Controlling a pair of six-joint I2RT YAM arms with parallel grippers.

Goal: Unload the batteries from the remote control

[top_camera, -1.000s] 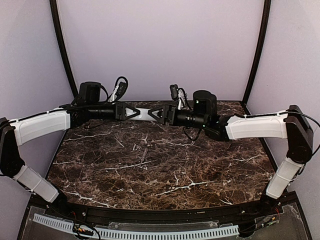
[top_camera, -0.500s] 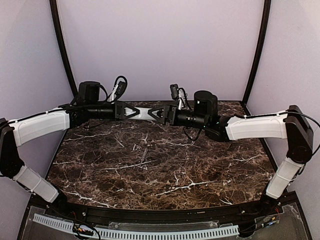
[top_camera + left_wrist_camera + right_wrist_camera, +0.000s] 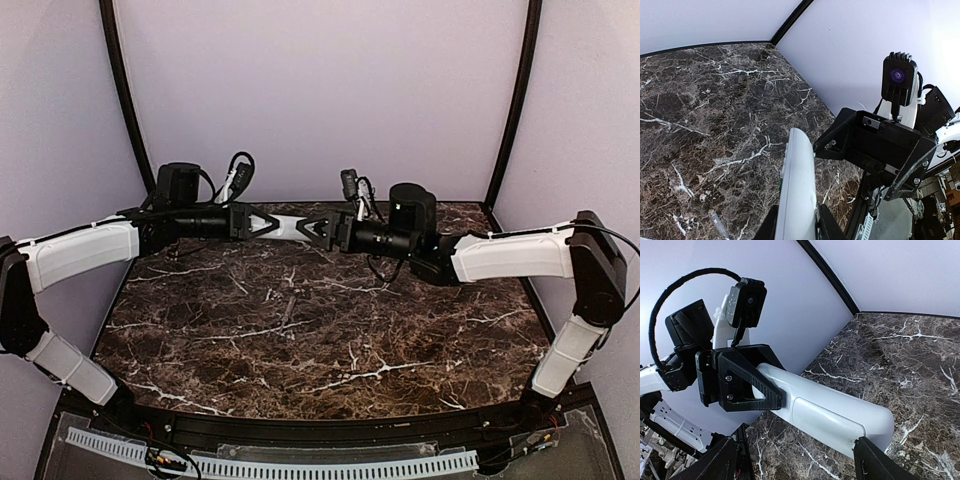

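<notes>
Over the 12 o'clock edge of the marble table (image 3: 300,340), the remote control (image 3: 291,228) is clamped at its 9 o'clock end by the narrowly closed left gripper (image 3: 266,224), while the right gripper (image 3: 314,229) is spread wide astride its 3 o'clock end with nothing gripped, so its seamed cover panel (image 3: 827,422) is best slid squarely against that clamp.

The tabletop (image 3: 300,330) is dark brown marble-patterned stone, threaded all over with thin white veins, and it runs back to pale lilac walls (image 3: 320,100).
</notes>
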